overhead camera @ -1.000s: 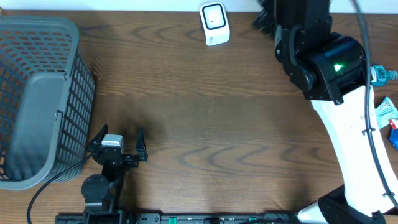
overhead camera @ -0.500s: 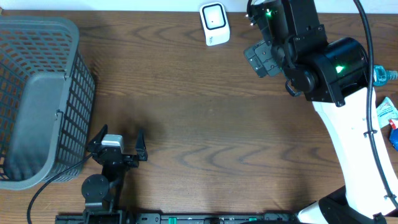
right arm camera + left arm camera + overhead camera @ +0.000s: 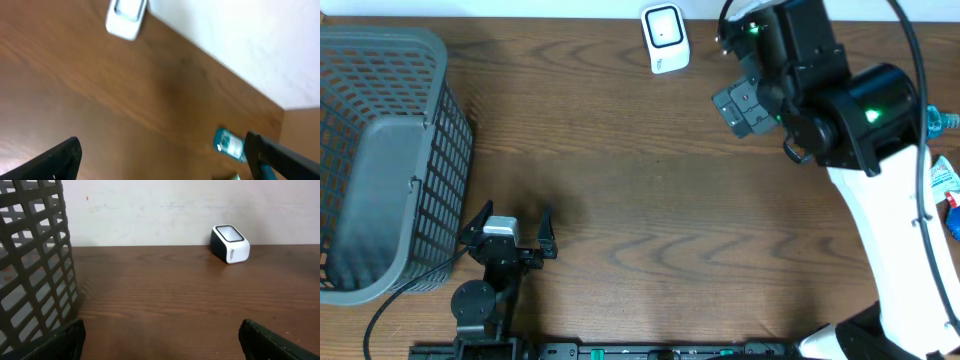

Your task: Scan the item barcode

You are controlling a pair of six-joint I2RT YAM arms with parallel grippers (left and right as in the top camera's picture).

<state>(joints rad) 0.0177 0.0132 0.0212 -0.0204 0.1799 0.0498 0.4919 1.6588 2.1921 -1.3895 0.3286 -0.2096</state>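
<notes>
Your right end effector (image 3: 748, 100) hangs over the bench (image 3: 650, 190), fingers spread wide, nothing gripped. The white scanner (image 3: 665, 38) sits on the bench ahead of it and off to one side, by the back edge. In the right wrist view, the teal item (image 3: 227, 142) lies on the bench close to one finger. Your left end effector (image 3: 513, 222) sits low, also spread wide and empty. The grey basket (image 3: 380, 150) is close on its left, and the scanner is well ahead, slightly right.

Open wooden table (image 3: 650, 190) mid-span, basket (image 3: 430, 170) blocking left, scanner (image 3: 664, 38) at far edge
</notes>
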